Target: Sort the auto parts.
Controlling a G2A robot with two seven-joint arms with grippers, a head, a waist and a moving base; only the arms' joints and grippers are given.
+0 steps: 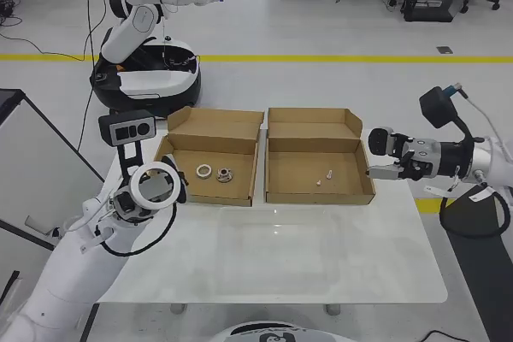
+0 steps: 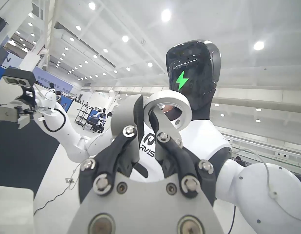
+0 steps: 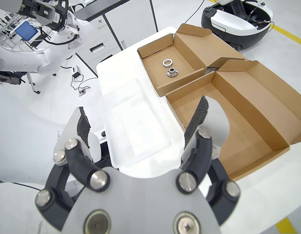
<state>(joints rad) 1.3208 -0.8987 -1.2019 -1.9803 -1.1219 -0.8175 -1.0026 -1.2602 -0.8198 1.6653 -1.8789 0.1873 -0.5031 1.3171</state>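
The left gripper (image 2: pixel 145 108) pinches a big ring (image 2: pixel 187 115) by its rim. It holds it high at the table's (image 1: pixel 325 256) 9 o'clock, likely bound for the left box (image 1: pixel 239 167) with the small ring (image 1: pixel 203 171). The right gripper (image 3: pixel 143 120), fingers spread, waits at 3 o'clock.

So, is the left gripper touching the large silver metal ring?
Touching. The left wrist view shows the left gripper shut on the large silver metal ring, one finger inside it, one outside.
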